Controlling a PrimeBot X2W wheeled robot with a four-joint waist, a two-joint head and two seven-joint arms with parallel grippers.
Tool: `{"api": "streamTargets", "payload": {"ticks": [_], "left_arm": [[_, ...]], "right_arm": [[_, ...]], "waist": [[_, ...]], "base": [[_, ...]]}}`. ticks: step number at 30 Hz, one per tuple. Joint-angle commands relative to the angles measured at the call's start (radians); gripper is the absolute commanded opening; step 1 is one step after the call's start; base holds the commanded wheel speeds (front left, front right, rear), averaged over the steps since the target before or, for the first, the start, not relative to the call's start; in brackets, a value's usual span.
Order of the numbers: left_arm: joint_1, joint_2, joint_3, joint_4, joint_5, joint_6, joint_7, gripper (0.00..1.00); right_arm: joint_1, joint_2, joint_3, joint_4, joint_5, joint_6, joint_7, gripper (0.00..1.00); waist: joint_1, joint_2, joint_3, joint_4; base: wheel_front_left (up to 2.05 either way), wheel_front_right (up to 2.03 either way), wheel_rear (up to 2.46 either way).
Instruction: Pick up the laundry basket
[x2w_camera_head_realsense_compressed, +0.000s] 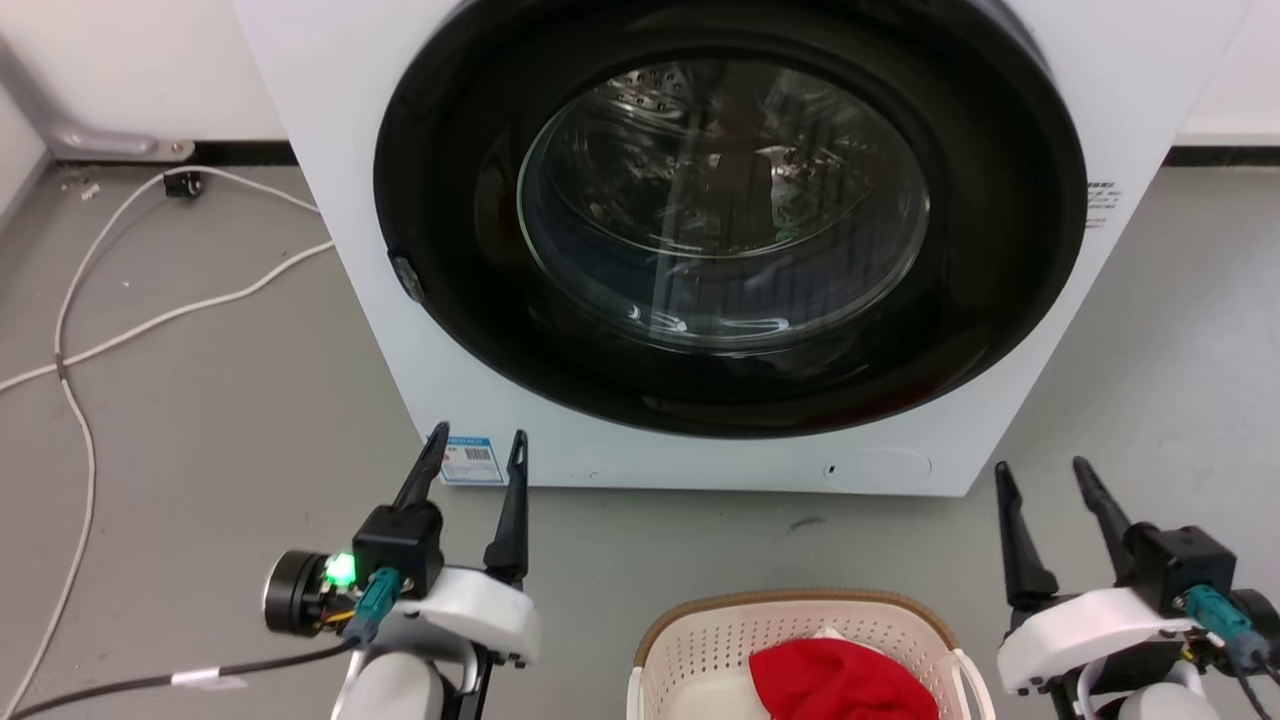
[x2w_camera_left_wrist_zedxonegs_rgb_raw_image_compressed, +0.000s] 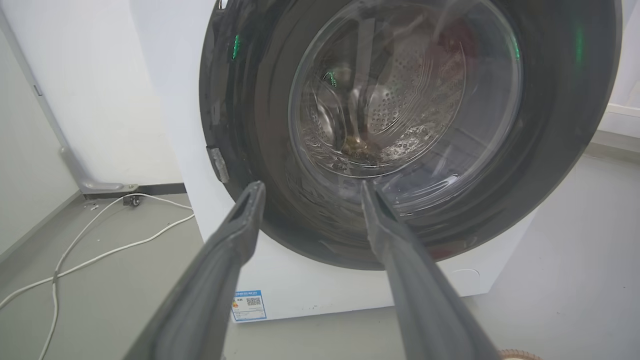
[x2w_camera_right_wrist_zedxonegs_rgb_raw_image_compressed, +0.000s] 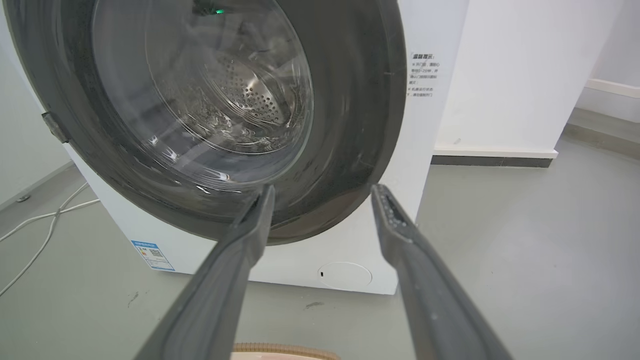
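- Open and holding nothing, the left hand (x2w_camera_head_realsense_compressed: 479, 434) sat at about 7 o'clock in the head view. Its two dark fingers were spread apart and pointed up toward the washer (x2w_camera_head_realsense_compressed: 330, 150).
- The right hand (x2w_camera_head_realsense_compressed: 1042, 466) sat at about 5 o'clock. It was open too, with a clear gap between its fingers and nothing in them.
- The laundry basket (x2w_camera_head_realsense_compressed: 690, 650) stood on the floor (x2w_camera_head_realsense_compressed: 200, 450) at 6 o'clock, between the two hands and a little closer to the right one. Neither hand touched it.
- Its walls were cream with lots of little holes, and its rim was brown.
- A red cloth (x2w_camera_head_realsense_compressed: 840, 680) lay inside the basket.
- The big white washer filled the 12 o'clock side, just past the basket. Its round dark door (x2w_camera_head_realsense_compressed: 730, 200) was shut, and the shiny drum showed through the glass.
- A small blue and white sticker (x2w_camera_head_realsense_compressed: 470, 460) was stuck low on the washer, right by the tips of the left hand.
- A white cable (x2w_camera_head_realsense_compressed: 150, 320) ran in loops over the grey floor at 9 o'clock.
- A little green light (x2w_camera_head_realsense_compressed: 340, 570) glowed on the left wrist.
- In each wrist view, a bit of the brown rim peeked in at the bottom edge, below the open fingers.
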Motion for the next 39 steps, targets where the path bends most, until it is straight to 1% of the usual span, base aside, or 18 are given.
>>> {"api": "streamTargets", "payload": {"ticks": [1, 8, 15, 22, 28, 34, 39], "left_arm": [[-0.026, 0.0, -0.011, 0.012, 0.004, -0.007, -0.003, 1.0], [-0.1, 0.0, -0.066, 0.109, -0.016, -0.017, -0.003, 1.0], [-0.163, 0.0, -0.153, 0.283, -0.07, -0.031, -0.003, 1.0], [-0.241, 0.0, -0.258, 0.48, -0.153, -0.032, 0.004, 1.0], [-0.299, 0.001, -0.343, 0.613, -0.231, -0.033, 0.049, 1.0], [-0.36, 0.001, -0.409, 0.71, -0.303, -0.036, 0.111, 1.0], [-0.405, 0.0, -0.442, 0.775, -0.364, -0.026, 0.153, 1.0]], "right_arm": [[-0.017, 0.003, -0.016, 0.005, -0.001, 0.0, 0.005, 1.0], [-0.048, 0.003, -0.063, 0.051, -0.015, 0.0, 0.041, 1.0], [-0.09, 0.002, -0.079, 0.159, -0.002, 0.0, 0.065, 1.0], [-0.154, 0.002, -0.073, 0.31, 0.013, 0.0, 0.072, 1.0], [-0.222, 0.002, -0.064, 0.451, 0.018, 0.0, 0.081, 1.0], [-0.309, 0.002, -0.05, 0.59, 0.025, 0.0, 0.09, 1.0], [-0.385, 0.001, -0.031, 0.7, 0.03, 0.0, 0.094, 1.0]], "waist": [[0.0, -0.0001, 0.024, 0.001], [0.0, -0.0001, 0.098, -0.015], [0.0, -0.0001, 0.179, -0.047], [0.0, -0.0001, 0.254, -0.075], [0.0, -0.0001, 0.317, -0.095], [0.0, -0.0001, 0.398, -0.112], [0.0, -0.0001, 0.462, -0.126]], "base": [[0.0, 0.0, 0.0], [0.0, 0.0, 0.0], [0.0, 0.0, 0.0], [0.0, 0.0, 0.0], [0.0, 0.0, 0.0], [0.0, 0.0, 0.0], [0.0, 0.0, 0.0]]}}
